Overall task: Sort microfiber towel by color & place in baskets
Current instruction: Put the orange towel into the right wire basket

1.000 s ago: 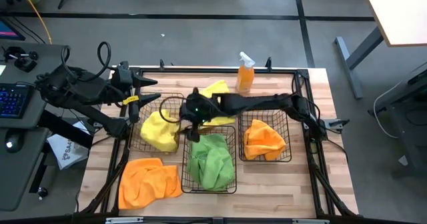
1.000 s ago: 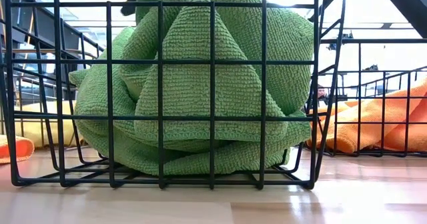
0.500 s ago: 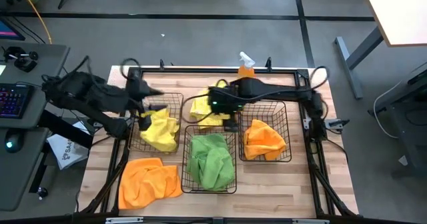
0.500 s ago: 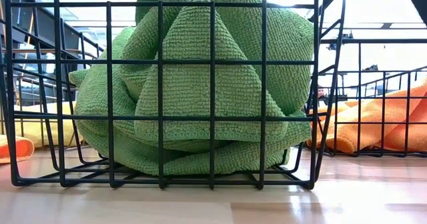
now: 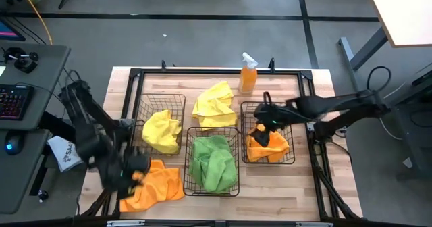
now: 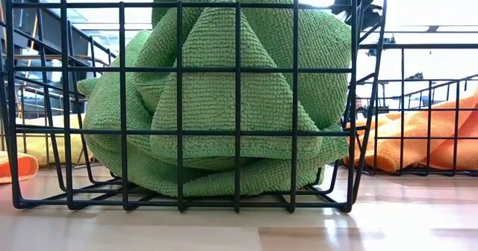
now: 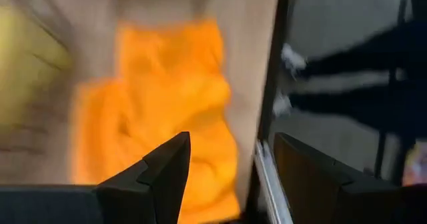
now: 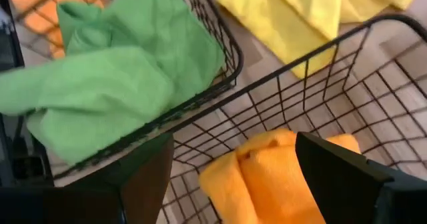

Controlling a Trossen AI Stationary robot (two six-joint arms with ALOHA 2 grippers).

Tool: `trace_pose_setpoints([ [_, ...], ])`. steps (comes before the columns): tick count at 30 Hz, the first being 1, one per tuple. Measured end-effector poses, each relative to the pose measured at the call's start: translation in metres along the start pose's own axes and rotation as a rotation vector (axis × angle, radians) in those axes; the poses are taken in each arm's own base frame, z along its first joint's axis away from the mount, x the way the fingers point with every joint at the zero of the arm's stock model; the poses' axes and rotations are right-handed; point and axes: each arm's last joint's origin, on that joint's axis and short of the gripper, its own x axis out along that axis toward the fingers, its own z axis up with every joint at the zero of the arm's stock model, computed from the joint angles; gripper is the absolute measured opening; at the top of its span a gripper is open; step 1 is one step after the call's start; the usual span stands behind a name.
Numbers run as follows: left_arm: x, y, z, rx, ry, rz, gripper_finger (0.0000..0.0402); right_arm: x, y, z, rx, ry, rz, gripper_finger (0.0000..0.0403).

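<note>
The left basket holds a yellow towel. A green towel fills the middle basket, and an orange towel lies in the right basket. A second yellow towel lies flat on the table behind the middle basket. A second orange towel lies at the near left corner. My left gripper is open, over that orange towel. My right gripper is open above the right basket's far left part, over its orange towel.
An orange spray bottle stands at the far edge, behind the loose yellow towel. A black metal frame runs round the table. Bare wood shows along the near edge, right of the middle basket.
My left gripper has swung from the left basket's far side toward the near edge, down to the orange towel on the table. My right gripper has travelled from above the middle basket's far end, past the loose yellow towel, rightward to the right basket. The towels lie as before.
</note>
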Motion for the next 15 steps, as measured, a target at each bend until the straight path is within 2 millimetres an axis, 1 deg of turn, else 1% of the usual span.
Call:
trace_pose_setpoints([
  [3,0.041,-0.005,-0.029,-0.010,0.083,0.035,0.0204,-0.006,0.003,-0.010,0.030,-0.063,-0.011,0.0309],
  [6,0.080,-0.002,-0.046,-0.037,0.143,0.139,0.0204,-0.009,0.006,-0.013,0.034,-0.086,-0.019,0.0309],
  [10,0.118,0.005,-0.054,-0.033,0.202,0.288,0.0204,-0.009,0.008,-0.013,0.031,-0.098,-0.007,0.0309],
  [15,0.154,0.015,-0.057,-0.007,0.238,0.433,0.0204,-0.008,0.009,-0.012,0.057,-0.100,-0.002,0.0309],
])
